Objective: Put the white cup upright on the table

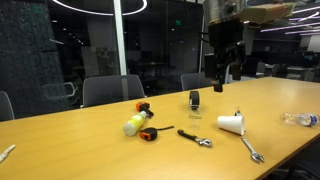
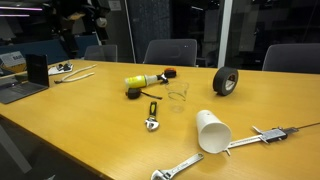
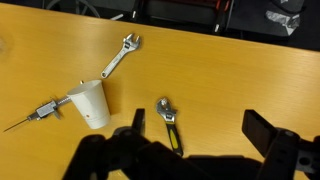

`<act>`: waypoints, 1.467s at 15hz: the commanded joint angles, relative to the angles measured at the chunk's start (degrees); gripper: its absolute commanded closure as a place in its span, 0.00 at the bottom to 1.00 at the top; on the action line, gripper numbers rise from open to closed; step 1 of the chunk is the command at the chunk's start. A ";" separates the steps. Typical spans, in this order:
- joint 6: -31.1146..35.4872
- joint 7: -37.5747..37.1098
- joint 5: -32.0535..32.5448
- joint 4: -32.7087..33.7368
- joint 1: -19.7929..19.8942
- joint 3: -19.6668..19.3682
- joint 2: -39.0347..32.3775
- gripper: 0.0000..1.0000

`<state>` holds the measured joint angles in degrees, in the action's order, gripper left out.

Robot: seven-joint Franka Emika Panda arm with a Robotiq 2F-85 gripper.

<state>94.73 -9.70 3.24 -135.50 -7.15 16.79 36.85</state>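
The white cup [image 1: 231,124] lies on its side on the light-brown wooden table [image 1: 90,145], with its open rim toward the camera in an exterior view [image 2: 212,132]. In the wrist view the cup [image 3: 90,104] is at lower left on the table [image 3: 220,75]. My gripper [image 1: 222,68] hangs high above the table, behind and above the cup. In the wrist view its jaws [image 3: 200,125] are spread wide with nothing between them.
On the table are a yellow-white bottle [image 1: 135,122], a black tape roll [image 1: 194,99], a clear glass [image 2: 178,94], a yellow-handled wrench [image 3: 170,122], a silver wrench [image 3: 118,57], a caliper [image 2: 265,137] next to the cup, a clear plastic bottle [image 1: 298,119] and a laptop [image 2: 20,85]. Chairs line the far edge.
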 commanded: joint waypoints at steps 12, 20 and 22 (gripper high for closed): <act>5.32 -13.11 -6.81 -14.93 10.99 -13.41 21.61 0.00; 28.99 -19.00 -11.52 -23.86 21.18 -16.74 10.60 0.00; 36.24 -19.79 -13.39 -24.13 22.76 -18.09 5.84 0.00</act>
<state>121.33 -27.86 -6.99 -159.72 13.38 0.34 50.28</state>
